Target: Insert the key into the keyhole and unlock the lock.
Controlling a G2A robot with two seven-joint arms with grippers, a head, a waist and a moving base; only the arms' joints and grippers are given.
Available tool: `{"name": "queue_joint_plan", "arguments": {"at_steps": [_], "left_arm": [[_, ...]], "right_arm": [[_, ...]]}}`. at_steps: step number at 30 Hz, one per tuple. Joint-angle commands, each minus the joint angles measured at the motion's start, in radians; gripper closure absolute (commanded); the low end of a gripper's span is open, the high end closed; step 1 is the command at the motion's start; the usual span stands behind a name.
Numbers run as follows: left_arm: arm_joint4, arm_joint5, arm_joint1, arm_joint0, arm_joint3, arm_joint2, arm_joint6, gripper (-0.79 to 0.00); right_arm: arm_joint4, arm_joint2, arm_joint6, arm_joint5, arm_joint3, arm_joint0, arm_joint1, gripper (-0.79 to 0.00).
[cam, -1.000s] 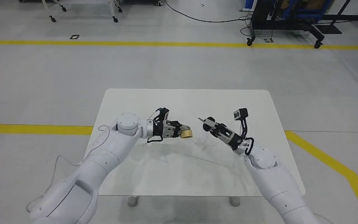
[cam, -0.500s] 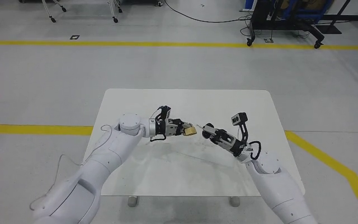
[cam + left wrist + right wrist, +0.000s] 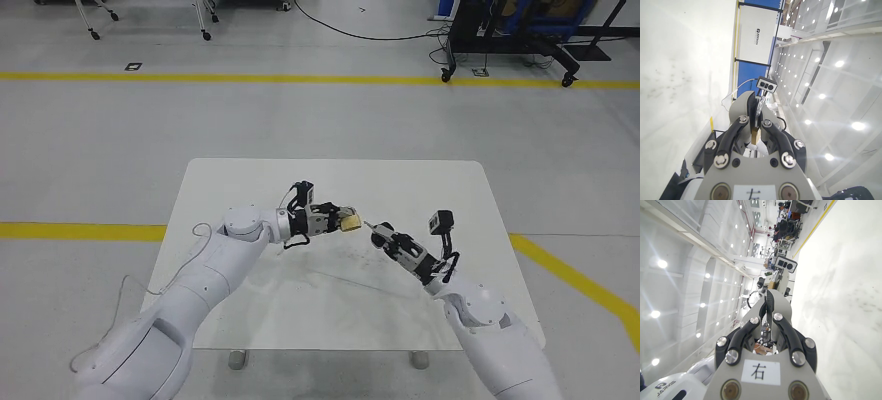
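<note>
The left gripper [image 3: 338, 221] is closed tight on a small brass-coloured metal padlock [image 3: 349, 221], whose body pokes out past the fingertips toward the other arm. In the left wrist view its 2 grey fingers [image 3: 739, 108] pinch the padlock from both sides, with a strip of brass showing between them.

The right gripper [image 3: 382, 237] is closed as well, pinching a thin silver metal key [image 3: 370, 227] between its black ribbed pads [image 3: 770, 303]. The key's blade points out toward the padlock.

The 2 grippers face each other above the middle of the white rectangular table [image 3: 230, 190]. In the top view the key tip lies just beside the padlock with a narrow gap between them, so the key is not yet in the lock. The keyhole itself is too small to make out. The right wrist view looks along the key toward the padlock's brass end.

Around the table, 2 yellow floor lines [image 3: 200, 76] cross the grey floor.
</note>
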Motion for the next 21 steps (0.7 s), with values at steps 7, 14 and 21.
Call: {"name": "queue_joint_plan", "arguments": {"at_steps": [7,14,21], "left_arm": [[-0.021,-0.054,-0.04,-0.014,0.115,-0.01,0.117,0.0],[-0.006,-0.103,-0.052,-0.016,0.134,-0.026,0.088,0.0],[0.034,-0.144,-0.06,-0.016,0.141,-0.034,0.079,0.0]], "right_arm": [[-0.188,-0.067,-0.222,-0.017,-0.093,-0.074,-0.014,0.0],[-0.252,-0.126,-0.304,0.027,-0.099,-0.064,-0.028,0.0],[-0.284,-0.146,-0.388,0.042,-0.079,-0.037,-0.04,0.0]]}}
